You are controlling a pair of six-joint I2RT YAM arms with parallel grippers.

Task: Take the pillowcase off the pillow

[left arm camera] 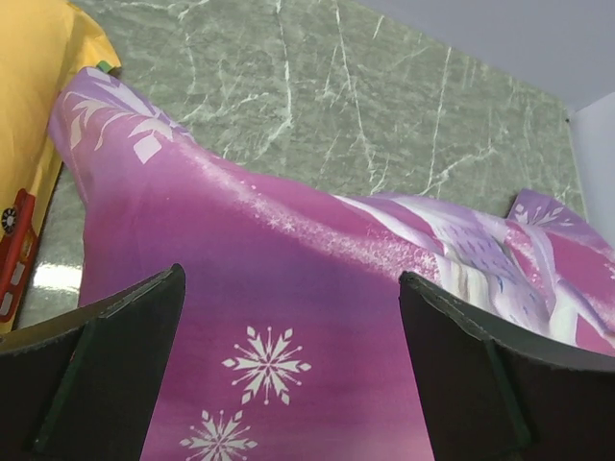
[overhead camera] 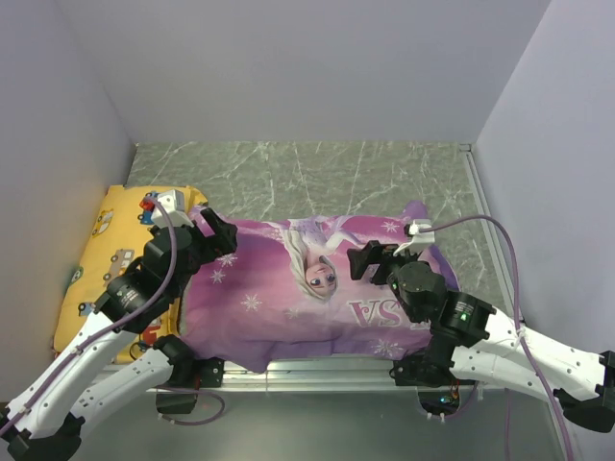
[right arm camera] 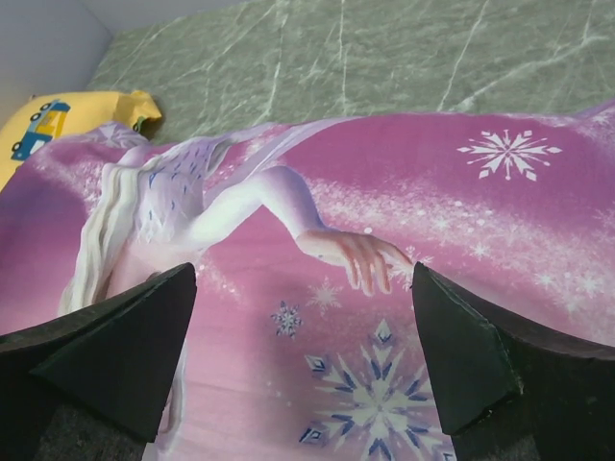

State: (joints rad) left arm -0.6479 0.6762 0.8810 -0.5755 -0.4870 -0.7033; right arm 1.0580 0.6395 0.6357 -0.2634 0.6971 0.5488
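Purple-pink cloth is what both arms look down on: the pillowcase (overhead camera: pixel 288 298), with its princess and white snowflakes, lies on the green counter (overhead camera: pixel 317 178). The pillow is tucked inside it, so the white pillow does not show at all. One short end of the pillowcase touches the yellow cushion (overhead camera: pixel 96 259). Its long side runs straight away from the cushion, across in front of both arms. The left end effector (overhead camera: pixel 219 233) hangs over the end next to the cushion, well above the cloth, with its two fingers spread wide and nothing between them. The right end effector (overhead camera: pixel 363 261) hangs over the half far from the cushion, near the big letters, and its fingers are spread wide and hold nothing too. So each arm has one end of the long shape right under it, and neither has to reach across. I cannot tell which end is the open mouth of the pillowcase. The corner farthest from the cushion sticks out loose, so I think it may be there. If so, the right arm is nearer to pinch the cloth, while the left arm could hold the pillow down at the cushion end.
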